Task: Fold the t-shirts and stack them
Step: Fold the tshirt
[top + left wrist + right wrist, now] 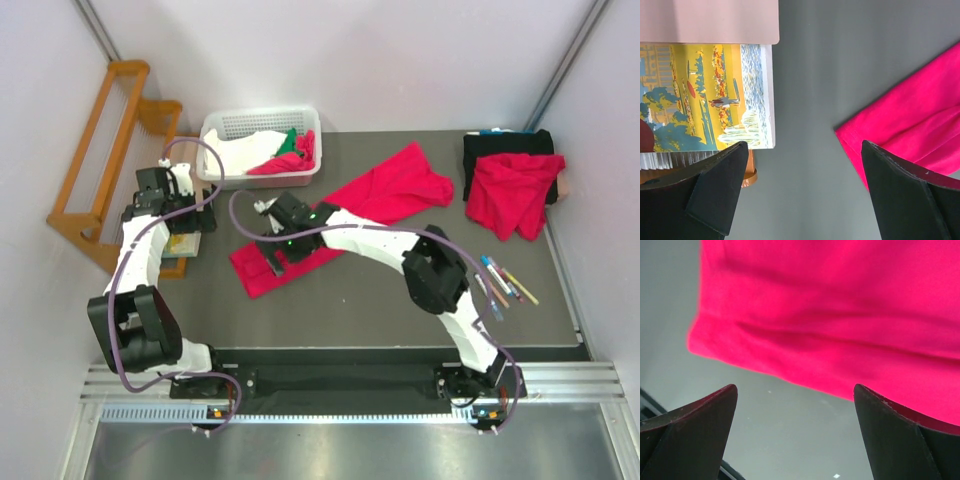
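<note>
One red t-shirt [350,215] lies stretched diagonally across the grey table. My right gripper [278,250] hovers open over its near-left end. In the right wrist view the shirt's hem [840,315] fills the top, and bare table shows between the open right gripper's [795,390] fingers. A second red t-shirt [515,190] lies crumpled at the back right. My left gripper [205,222] stands open left of the spread shirt. The left wrist view shows the shirt's corner [905,125] beside the right finger of the left gripper [802,150], which holds nothing.
A white basket [225,128] at the back left holds white, green and red cloth. A picture book [710,95] lies by the left gripper. A black cloth [505,145] sits under the crumpled shirt. Pens [505,280] lie at the right; an orange wooden rack [100,150] stands off the table's left.
</note>
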`<control>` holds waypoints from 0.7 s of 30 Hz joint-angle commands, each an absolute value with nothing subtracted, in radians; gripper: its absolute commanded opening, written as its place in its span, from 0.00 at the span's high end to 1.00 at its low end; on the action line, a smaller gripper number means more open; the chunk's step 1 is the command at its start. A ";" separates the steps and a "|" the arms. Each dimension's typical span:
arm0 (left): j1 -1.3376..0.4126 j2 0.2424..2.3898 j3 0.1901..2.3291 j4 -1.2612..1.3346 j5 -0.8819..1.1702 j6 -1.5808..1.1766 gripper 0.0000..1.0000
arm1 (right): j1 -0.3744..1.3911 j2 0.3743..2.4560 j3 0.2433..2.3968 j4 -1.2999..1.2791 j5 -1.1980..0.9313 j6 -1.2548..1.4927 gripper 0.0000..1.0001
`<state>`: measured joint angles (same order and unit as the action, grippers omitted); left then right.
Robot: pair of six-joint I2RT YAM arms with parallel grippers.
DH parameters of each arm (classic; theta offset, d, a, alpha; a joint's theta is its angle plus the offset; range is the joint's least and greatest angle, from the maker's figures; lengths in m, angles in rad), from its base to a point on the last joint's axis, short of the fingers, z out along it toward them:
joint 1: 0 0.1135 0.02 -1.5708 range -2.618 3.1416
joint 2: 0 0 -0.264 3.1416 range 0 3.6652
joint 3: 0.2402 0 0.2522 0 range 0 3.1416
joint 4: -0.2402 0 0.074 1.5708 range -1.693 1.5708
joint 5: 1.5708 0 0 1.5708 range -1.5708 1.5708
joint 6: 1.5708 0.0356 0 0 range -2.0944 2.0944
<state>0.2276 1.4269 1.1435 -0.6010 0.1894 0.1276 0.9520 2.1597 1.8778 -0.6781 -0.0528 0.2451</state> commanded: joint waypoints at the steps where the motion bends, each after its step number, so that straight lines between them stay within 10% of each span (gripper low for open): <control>1: 0.227 1.378 1.147 -0.555 0.186 0.097 0.01 | 1.003 2.169 1.928 -0.686 -0.086 0.253 0.00; 21: 0.229 1.396 1.109 -0.486 0.215 0.058 0.01 | 1.082 2.328 2.039 -0.693 -0.067 0.248 0.00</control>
<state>0.2276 1.4158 1.1046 -0.5442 0.1944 0.0784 1.0904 2.2574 1.9991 -0.7181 -0.0795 0.2459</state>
